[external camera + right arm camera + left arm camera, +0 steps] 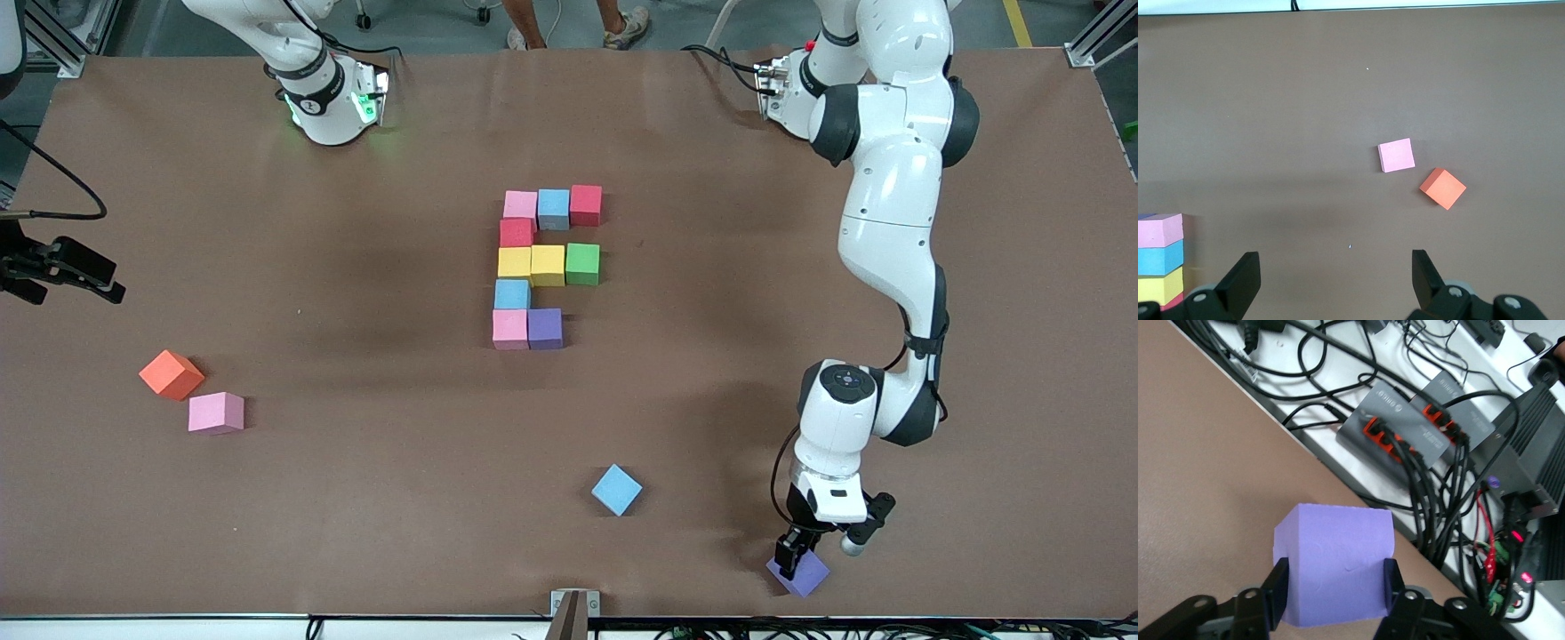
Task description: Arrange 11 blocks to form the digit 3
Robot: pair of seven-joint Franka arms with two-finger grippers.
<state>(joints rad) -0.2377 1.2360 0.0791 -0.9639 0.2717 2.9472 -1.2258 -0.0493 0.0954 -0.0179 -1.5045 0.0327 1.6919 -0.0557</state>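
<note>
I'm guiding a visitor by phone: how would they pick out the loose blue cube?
Start at the blocky figure of coloured cubes in the middle of the table, then look nearer the front camera. There a light blue cube lies alone, turned diamond-wise. The purple cube in the left gripper sits toward the left arm's end.

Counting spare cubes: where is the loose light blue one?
In the front view the loose light blue cube lies nearer the camera than the figure, alone.
</note>
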